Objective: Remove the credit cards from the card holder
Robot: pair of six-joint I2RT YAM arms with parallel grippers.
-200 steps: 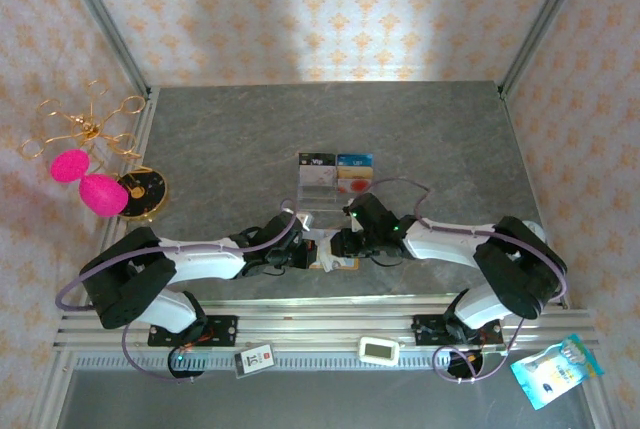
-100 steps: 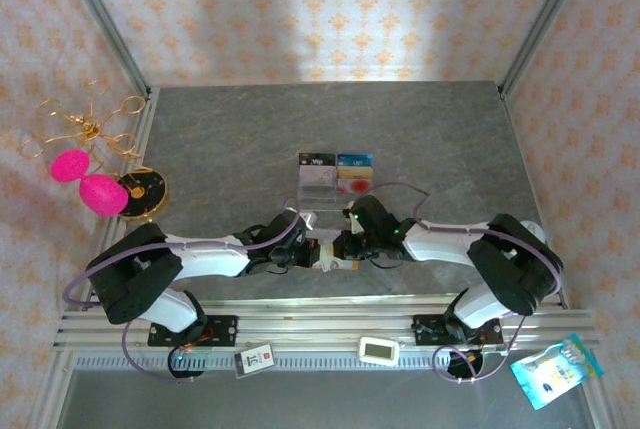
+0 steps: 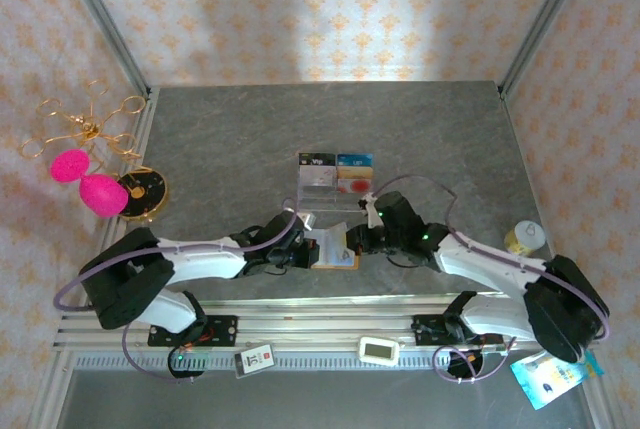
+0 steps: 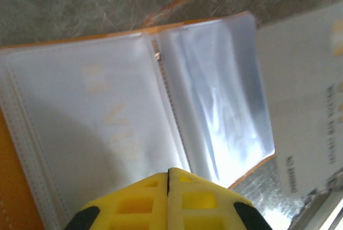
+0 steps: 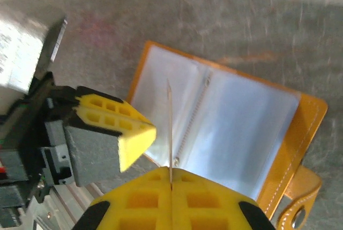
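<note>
A grey, marble-patterned surface (image 3: 230, 139) is seen. The card holder (image 3: 336, 251) is laid open on it at the middle, close to the near edge. A clear compartment tray (image 3: 318, 192) is set just beyond it, and a small pale round container (image 3: 524, 238) is placed near the right edge.

Orange card holder (image 5: 303, 133) open flat on the grey marbled surface (image 5: 257, 21), clear plastic sleeves (image 5: 241, 128) spread either side of a stitched spine, snap tab (image 5: 300, 208) splayed out at one corner. Pale card (image 4: 305, 96) with small printed lines, free of the sleeves, pinched on edge in the shut jaws of the right gripper (image 5: 170, 172) just above the open pockets. More cards (image 3: 354, 161), black, blue and red-gold, in a clear tray (image 3: 318, 192) a little beyond the holder.
</note>
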